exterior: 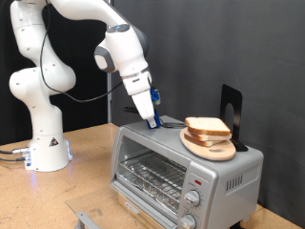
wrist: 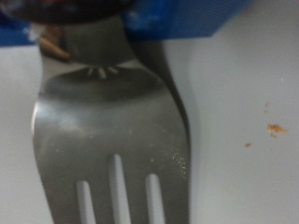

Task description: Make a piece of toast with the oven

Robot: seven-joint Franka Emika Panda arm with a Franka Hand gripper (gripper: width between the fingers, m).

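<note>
A: What is seen of the larger things?

B: The arm [exterior: 57, 57] is seen bent over the bench [exterior: 76, 181], and the oven [exterior: 181, 172] is stood directly under the jaws, its glass door open and its wire rack visible inside. Two round knobs [exterior: 191, 208] are set on its front, below and to one side of the jaws.

A: And where are the jaws?

B: The gripper [exterior: 152, 118] is lowered onto the oven's top surface. A fork [wrist: 112, 140] is shown filling the wrist view, its tines pointing away from the jaws over the grey metal top; the jaws are spread, not pinched on its handle.

A: The bread?

B: The slices of bread are laid on a round wooden plate [exterior: 212, 145] on the oven top, near the jaws. A few crumbs [wrist: 273, 128] are scattered beside the fork
</note>
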